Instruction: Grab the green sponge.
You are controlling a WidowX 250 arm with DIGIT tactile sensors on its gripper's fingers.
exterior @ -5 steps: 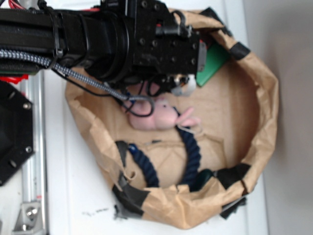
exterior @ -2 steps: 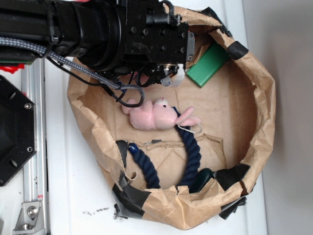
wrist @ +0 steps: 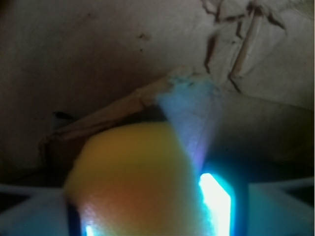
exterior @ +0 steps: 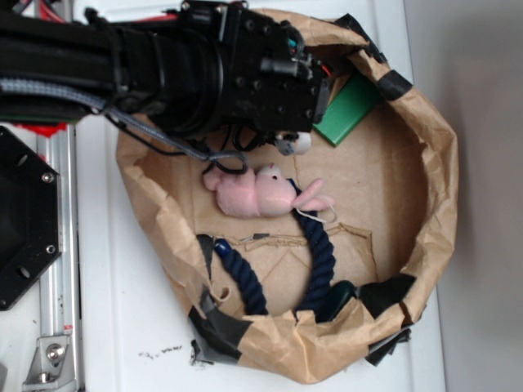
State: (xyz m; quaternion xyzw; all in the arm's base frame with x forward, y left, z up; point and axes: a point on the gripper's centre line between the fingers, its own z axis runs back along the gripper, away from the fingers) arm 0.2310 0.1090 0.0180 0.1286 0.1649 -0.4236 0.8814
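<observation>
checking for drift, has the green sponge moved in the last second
No. The green sponge lies at the same spot against the paper bag's upper rim; only the arm above it has shifted.

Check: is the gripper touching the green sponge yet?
Cannot tell. In the exterior view the gripper is right beside the green sponge's left end, with no clear gap. The wrist view is too blurred to settle it.

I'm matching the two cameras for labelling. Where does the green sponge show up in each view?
Exterior: the green sponge lies at upper right inside the brown paper bag, its left end in sight right beside the arm.
Wrist: only a bright cyan-green glowing patch at bottom centre-right, a light at the gripper's fingers, not the sponge; a blurred yellow object sits left of it.
Shared landmark: the bag's creased brown paper.
</observation>
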